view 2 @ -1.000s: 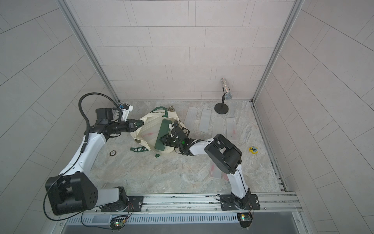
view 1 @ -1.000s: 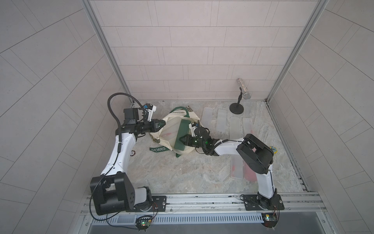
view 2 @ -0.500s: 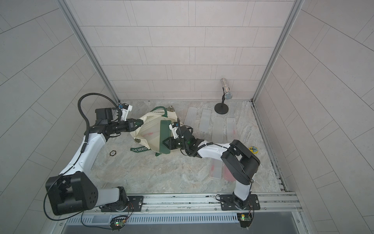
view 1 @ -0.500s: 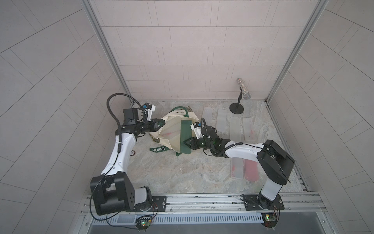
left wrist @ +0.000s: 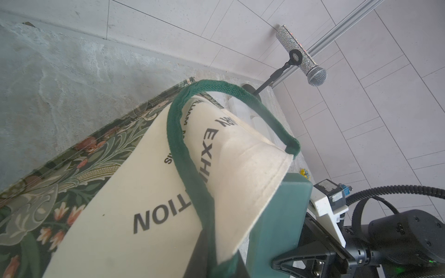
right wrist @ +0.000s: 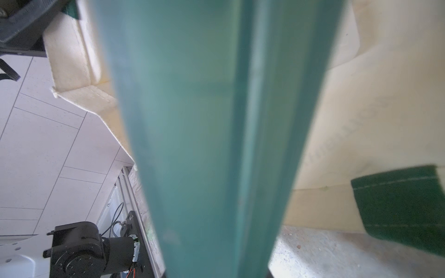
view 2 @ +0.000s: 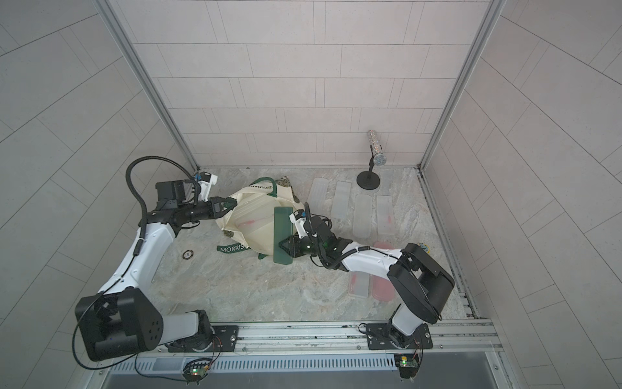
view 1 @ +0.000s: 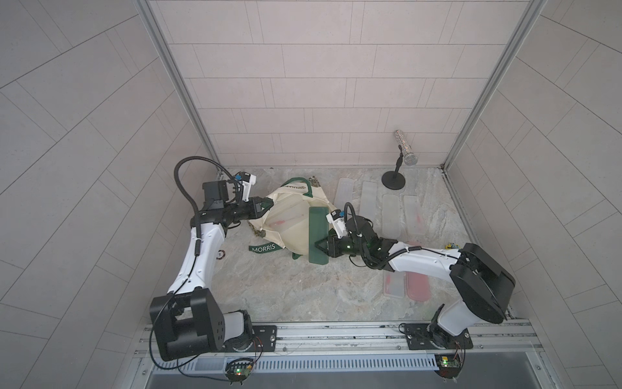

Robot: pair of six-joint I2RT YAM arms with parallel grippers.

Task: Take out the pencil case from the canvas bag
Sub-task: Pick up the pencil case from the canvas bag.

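Case (view 1: 318, 235) has been drawn further out of the bag (view 1: 289, 219) toward the table's right edge over the last second. Most of it is now seen outside the mouth, with the far end still overlapped by the bag's rim. Extraction is judged nearly done, not yet clear. Right gripper (view 1: 321, 249) is clamped on the case's near end, arm stretched low, elbow swung out rightward. Left gripper (view 1: 264, 205) is pinched on the bag's rim toward the back-left corner, arm raised.
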